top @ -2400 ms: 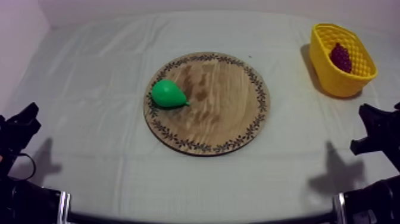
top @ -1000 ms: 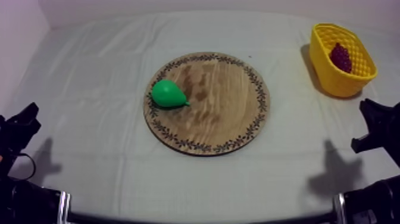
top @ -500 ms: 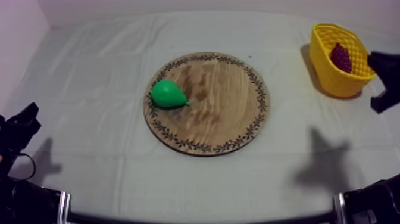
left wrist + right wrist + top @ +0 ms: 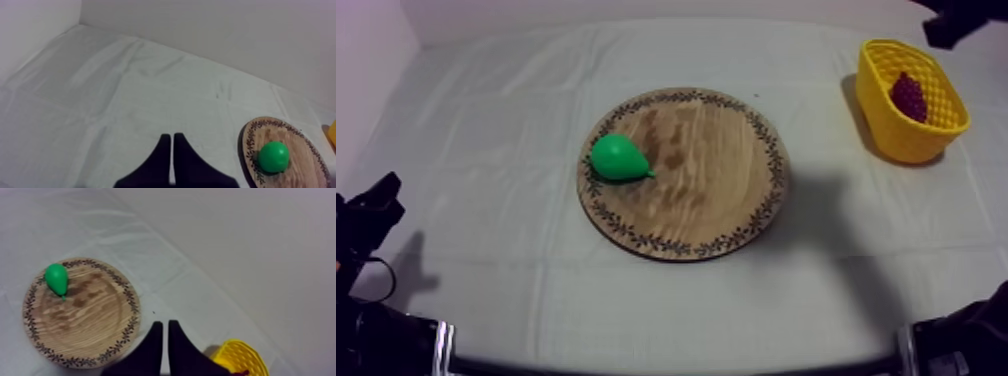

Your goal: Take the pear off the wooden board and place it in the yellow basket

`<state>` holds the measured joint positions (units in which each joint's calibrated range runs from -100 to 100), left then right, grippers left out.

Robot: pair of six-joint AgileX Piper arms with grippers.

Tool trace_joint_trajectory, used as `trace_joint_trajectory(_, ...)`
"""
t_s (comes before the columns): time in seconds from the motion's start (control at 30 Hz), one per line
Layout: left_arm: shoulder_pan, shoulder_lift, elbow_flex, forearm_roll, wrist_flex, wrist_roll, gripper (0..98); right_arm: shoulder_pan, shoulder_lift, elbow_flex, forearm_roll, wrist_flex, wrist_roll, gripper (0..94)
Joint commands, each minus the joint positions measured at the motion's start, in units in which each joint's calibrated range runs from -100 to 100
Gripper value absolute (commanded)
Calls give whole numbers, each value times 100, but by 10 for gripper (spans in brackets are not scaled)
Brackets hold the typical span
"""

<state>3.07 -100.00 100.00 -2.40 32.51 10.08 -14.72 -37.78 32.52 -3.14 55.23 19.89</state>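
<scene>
Right wrist view: right end effector (image 4: 165, 324) pressed together, empty, seemingly raised near the yellow basket (image 4: 239, 357).

**Inspector:** State of the surface (image 4: 486, 150)?

**Assistant:** A table under a grey-white cloth, lying flat, with shallow creases running across it toward the far edge. A soft shadow falls on the cloth just right of the middle.

**Inspector:** Items resting directly on it?

**Assistant:** Two. A round wooden board with a dark patterned rim (image 4: 773, 160) lies flat at about the middle. A yellow openwork plastic basket (image 4: 892, 130) stands upright at the far right, near the back edge.

**Inspector:** Relation between them?

**Assistant:** Well apart, with bare cloth between them.
</scene>
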Motion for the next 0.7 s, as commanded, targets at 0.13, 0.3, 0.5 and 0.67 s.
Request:
trace_joint_trajectory(0.13, 1, 0, 0, -2, -1, 0, 1, -478, 1404, -1398, 156, 882, 76, 15)
trace_joint_trajectory(0.3, 1, 0, 0, -2, -1, 0, 1, -768, 2227, -2119, 254, 1515, 164, 16)
trace_joint_trajectory(0.5, 1, 0, 0, -2, -1, 0, 1, -1063, 3145, -2983, 352, 2211, 227, 18)
trace_joint_trajectory(0.67, 1, 0, 0, -2, -1, 0, 1, -1301, 3909, -3815, 457, 2771, 209, 18)
